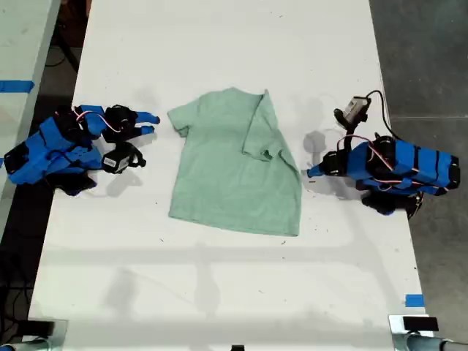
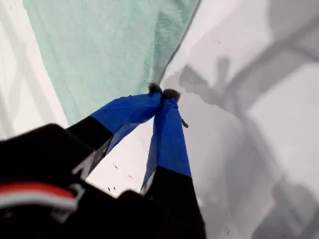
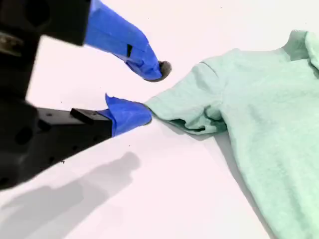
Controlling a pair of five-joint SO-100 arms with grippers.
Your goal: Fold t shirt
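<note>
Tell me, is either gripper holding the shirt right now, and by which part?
Neither. My first gripper is shut with nothing between its tips, beside the t shirt. My second gripper is open, just short of the sleeve.

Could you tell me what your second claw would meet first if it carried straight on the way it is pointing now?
Most likely the t shirt: my second claw is open and points at the unfolded sleeve, whose hem lies just past the fingertips. Whether a tip already touches it is unclear.
</note>
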